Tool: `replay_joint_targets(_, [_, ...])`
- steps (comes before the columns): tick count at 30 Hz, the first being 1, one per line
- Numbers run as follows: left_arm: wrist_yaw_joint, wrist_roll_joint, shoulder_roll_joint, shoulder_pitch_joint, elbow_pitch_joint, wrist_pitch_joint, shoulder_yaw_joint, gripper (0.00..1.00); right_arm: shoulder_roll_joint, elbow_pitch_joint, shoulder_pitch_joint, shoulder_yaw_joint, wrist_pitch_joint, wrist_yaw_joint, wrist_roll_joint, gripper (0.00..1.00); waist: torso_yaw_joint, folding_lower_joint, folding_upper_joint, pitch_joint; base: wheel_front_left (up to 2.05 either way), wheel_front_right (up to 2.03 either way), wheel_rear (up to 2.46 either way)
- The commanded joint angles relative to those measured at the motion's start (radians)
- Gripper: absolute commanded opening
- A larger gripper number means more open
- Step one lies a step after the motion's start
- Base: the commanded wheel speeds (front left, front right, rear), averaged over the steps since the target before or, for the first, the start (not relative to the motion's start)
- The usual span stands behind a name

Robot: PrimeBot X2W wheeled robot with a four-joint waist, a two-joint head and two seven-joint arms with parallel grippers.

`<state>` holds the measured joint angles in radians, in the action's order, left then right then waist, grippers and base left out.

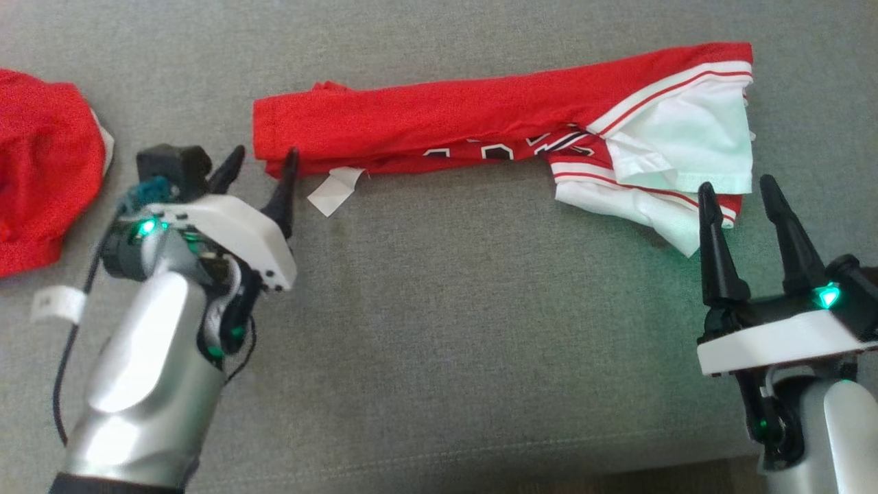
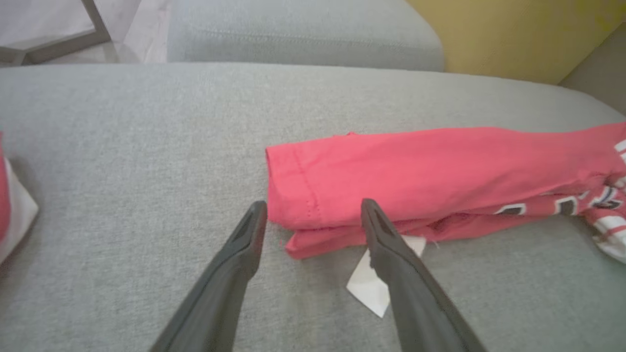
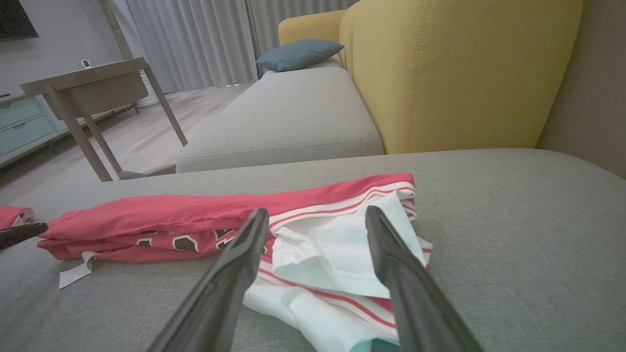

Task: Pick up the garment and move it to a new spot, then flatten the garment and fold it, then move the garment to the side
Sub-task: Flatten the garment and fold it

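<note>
Nearest you, the left gripper (image 1: 264, 154) has its fingers spread wide and holds nothing. In its wrist view they straddle the garment's (image 2: 415, 166) left end. One tip stands over the lower folded edge and the other over bare cushion (image 2: 146, 146) just beside the hem; the second doesn't touch cloth, and you cannot tell whether the first does. A white label (image 2: 371, 288) pokes out from under that end, partly behind one finger.

The right gripper (image 1: 736, 184) is just as wide open and empty, its tips at the near edge of the white, red-striped end.

The garment lies folded into a long strip across the grey cushion, red on the left and white on the right, with black lettering peeking from the fold.

The head view gives you a second red garment (image 1: 41, 165), well apart at the far left.

The right wrist view gives you what lies beyond: a second cushion (image 3: 279, 117), a yellow backrest (image 3: 464, 73), a blue pillow (image 3: 298, 53), a side table (image 3: 83, 88) and curtains (image 3: 195, 44).
</note>
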<state>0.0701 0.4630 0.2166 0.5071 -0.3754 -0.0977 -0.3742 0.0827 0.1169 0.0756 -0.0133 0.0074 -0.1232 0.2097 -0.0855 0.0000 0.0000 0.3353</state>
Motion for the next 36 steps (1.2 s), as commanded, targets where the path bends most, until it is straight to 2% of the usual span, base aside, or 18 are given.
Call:
replay_joint_targets(1, [-0.002, 0.007, 0.026, 0.051, 0.011, -0.009, 0.043, 1.00, 0.006, 0.030, 0.021, -0.019, -0.012, -0.008, 0.001, 1.00, -0.006, 0.0000, 0.0000, 0.007, 0.00, 0.00, 0.00])
replay_joint_targets(9, [-0.031, 0.043, 0.027, 0.093, -0.060, -0.042, 0.048, 1.00, 0.002, 0.020, 0.029, -0.016, -0.022, -0.008, 0.003, 1.00, -0.012, 0.0000, 0.0000, 0.020, 0.00, 0.00, 0.00])
replay_joint_targets(10, [-0.035, 0.048, 0.026, 0.096, -0.065, -0.048, 0.047, 0.89, 0.002, 0.019, 0.031, -0.017, -0.022, -0.008, 0.004, 1.00, -0.012, 0.0000, 0.0000, 0.022, 0.00, 0.00, 0.00])
replay_joint_targets(11, [-0.037, 0.050, 0.026, 0.099, -0.069, -0.048, 0.046, 0.69, 0.001, 0.018, 0.033, -0.019, -0.023, -0.008, 0.004, 1.00, -0.012, 0.0000, 0.0000, 0.024, 0.00, 0.00, 0.00])
replay_joint_targets(13, [-0.040, 0.045, 0.030, 0.106, -0.074, -0.038, 0.043, 0.11, 0.001, 0.017, 0.038, -0.022, -0.024, -0.008, 0.004, 1.00, -0.014, 0.0000, 0.0000, 0.028, 0.00, 0.00, 0.00])
replay_joint_targets(14, [-0.043, 0.040, 0.032, 0.110, -0.074, -0.031, 0.040, 0.00, 0.000, 0.016, 0.039, -0.023, -0.025, -0.008, 0.004, 1.00, -0.014, 0.0000, 0.0000, 0.029, 0.00, 0.00, 0.00])
replay_joint_targets(23, [-0.032, 0.005, 0.046, 0.121, -0.057, 0.018, 0.024, 0.00, 0.017, -0.015, 0.043, -0.001, -0.013, -0.008, 0.008, 1.00, -0.012, 0.0000, 0.0000, 0.032, 0.00, 0.00, 0.00])
replay_joint_targets(36, [-0.016, -0.013, 0.053, 0.122, 0.005, 0.036, 0.003, 0.00, 0.133, -0.189, 0.143, 0.067, 0.164, -0.008, 0.090, 1.00, 0.011, 0.0000, 0.0000, 0.060, 0.00, 0.00, 0.00])
